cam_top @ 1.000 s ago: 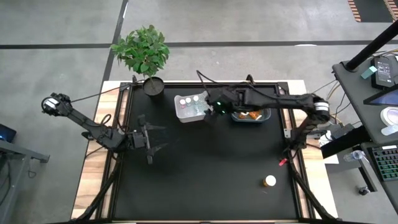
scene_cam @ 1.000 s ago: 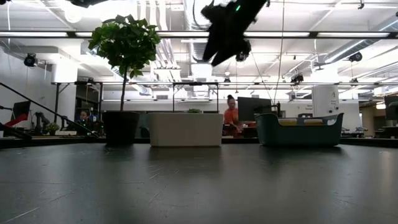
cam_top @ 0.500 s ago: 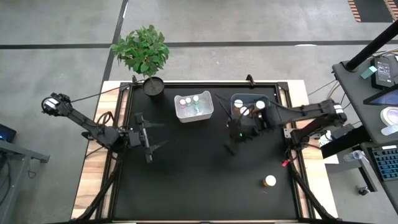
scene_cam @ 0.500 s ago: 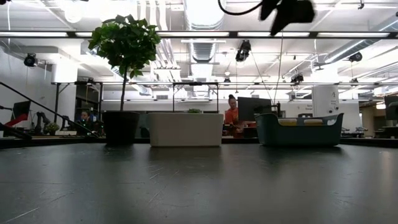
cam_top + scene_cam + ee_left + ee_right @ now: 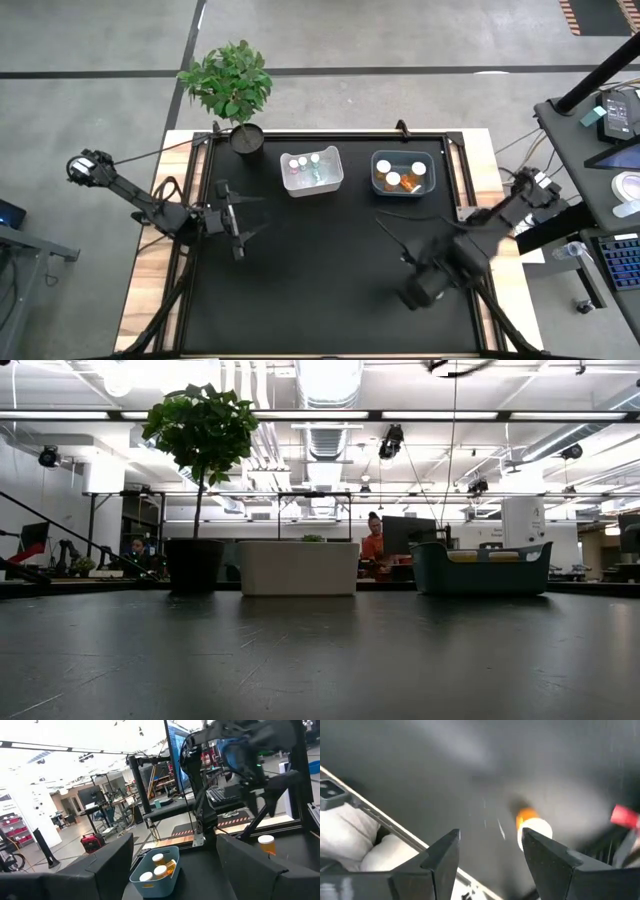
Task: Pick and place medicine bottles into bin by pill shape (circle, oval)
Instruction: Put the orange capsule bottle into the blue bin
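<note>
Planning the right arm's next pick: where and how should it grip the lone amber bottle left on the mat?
The amber bottle stands upright, white cap up, clear of the small red object. Probably best to come straight down and close the open right gripper across the round body just under the cap. The left gripper waits at the left.

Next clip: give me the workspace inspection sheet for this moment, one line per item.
Surface: black table top, wooden edges at both sides.
Job's things: white bin holds small whitish bottles; blue-grey bin holds amber bottles; one amber bottle stands loose on the mat near the right edge.
Clutter: small red object near the loose bottle.
Grippers: left pincer open, waiting at the left side; right pincer open above the mat, the loose bottle ahead of it.
Cables: cable from the left arm runs toward the plant.
Surroundings: potted plant at the back edge; a person sits beyond the table.
</note>
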You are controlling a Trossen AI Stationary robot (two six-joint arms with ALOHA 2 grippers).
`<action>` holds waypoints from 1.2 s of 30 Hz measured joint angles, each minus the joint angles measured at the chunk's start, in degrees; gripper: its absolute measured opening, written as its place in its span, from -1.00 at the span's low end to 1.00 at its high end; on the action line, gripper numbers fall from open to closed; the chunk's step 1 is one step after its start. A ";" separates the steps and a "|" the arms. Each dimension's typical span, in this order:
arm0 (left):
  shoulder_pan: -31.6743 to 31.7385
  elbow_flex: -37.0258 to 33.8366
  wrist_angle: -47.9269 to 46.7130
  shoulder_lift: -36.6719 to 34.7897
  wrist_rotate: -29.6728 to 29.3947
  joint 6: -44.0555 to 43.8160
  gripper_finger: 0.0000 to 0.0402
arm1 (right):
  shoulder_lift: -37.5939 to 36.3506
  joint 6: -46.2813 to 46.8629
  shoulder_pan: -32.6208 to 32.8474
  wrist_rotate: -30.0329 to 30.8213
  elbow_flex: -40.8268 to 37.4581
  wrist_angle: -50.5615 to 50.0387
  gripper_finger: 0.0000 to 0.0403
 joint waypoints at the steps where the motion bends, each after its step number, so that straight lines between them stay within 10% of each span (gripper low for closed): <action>1: 0.00 0.00 0.17 0.00 -0.01 0.00 0.34 | -0.17 3.79 2.07 0.05 -0.61 -0.06 0.02; 13: 0.00 0.00 4.33 0.16 0.01 1.98 0.34 | -0.27 31.85 14.96 0.62 -6.83 -0.51 0.36; 36: 0.00 0.00 6.06 0.22 0.22 7.56 0.34 | -0.23 36.67 15.38 0.39 -24.20 14.06 0.66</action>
